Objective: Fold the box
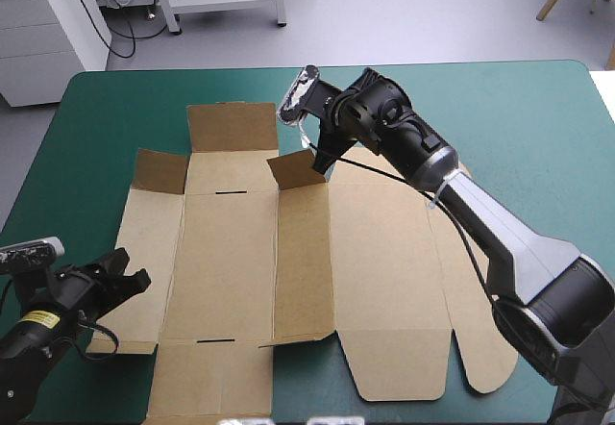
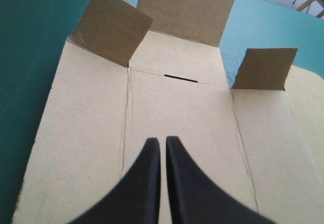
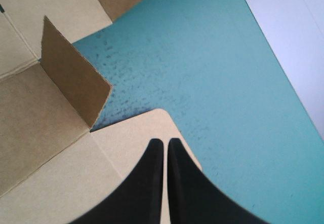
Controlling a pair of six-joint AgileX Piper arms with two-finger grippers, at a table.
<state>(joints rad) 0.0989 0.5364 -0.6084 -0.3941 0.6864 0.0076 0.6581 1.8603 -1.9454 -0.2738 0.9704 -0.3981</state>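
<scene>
The brown box [image 1: 240, 252] lies mostly flat on the teal-green tabletop [image 1: 509, 117]. Left pincer [image 2: 163, 142] and right pincer [image 3: 165, 142] are both closed, seemingly empty. A raised flap [image 3: 76, 74] stands just beside the right one.

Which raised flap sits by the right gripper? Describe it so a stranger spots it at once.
On the teal-green table lies the flat brown box. Along its far side two small square flaps stand up; take the inner flap, just beside the right gripper. The outer flap stands at the box's left edge.
</scene>
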